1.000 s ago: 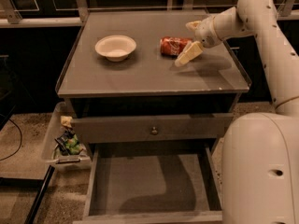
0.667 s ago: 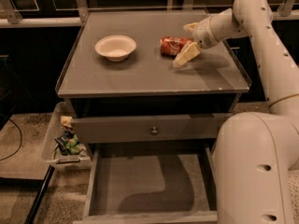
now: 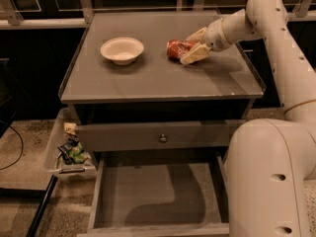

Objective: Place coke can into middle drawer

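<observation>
The coke can [image 3: 176,48] lies on its side on the cabinet top, right of the white bowl [image 3: 122,50]. My gripper [image 3: 192,45] reaches in from the right at the can's level. Its jaws are open, with one finger [image 3: 194,55] in front of the can's right end and the other behind it. I cannot tell whether the fingers touch the can. The middle drawer [image 3: 148,194] is pulled out below the cabinet, with a bare grey floor partly in shadow.
A closed drawer front with a round metal knob [image 3: 162,138] sits above the open drawer. A plastic bin of snack packets [image 3: 69,149] stands on the floor to the left. My arm's large body [image 3: 266,181] fills the lower right.
My gripper has moved a little to the left, so its fingers now reach around the can's right end. The bowl and the drawer have not moved.
</observation>
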`<state>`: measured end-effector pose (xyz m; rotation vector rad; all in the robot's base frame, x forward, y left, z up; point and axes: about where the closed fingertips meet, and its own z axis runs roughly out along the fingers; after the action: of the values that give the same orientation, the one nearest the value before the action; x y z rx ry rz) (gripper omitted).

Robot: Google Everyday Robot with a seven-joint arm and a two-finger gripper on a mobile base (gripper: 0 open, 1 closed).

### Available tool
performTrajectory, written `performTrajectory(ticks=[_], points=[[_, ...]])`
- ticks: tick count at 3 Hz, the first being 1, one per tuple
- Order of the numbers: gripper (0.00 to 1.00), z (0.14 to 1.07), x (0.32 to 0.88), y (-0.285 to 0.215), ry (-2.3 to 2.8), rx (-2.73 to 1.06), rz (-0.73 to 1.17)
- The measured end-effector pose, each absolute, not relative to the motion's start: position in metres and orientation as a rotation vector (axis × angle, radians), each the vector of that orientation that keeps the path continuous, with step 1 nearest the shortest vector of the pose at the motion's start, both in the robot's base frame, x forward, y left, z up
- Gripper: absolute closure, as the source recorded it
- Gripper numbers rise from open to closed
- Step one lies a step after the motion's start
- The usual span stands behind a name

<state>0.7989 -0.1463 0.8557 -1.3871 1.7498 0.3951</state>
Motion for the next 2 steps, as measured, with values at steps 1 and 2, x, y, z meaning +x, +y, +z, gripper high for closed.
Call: performTrajectory(ticks=[1, 2], points=[[0.60, 0.8557, 0.7989, -0.1463, 1.750, -1.387, 0.395], [0.83, 0.8557, 0.7989, -0.1463, 1.750, -1.387, 0.395]])
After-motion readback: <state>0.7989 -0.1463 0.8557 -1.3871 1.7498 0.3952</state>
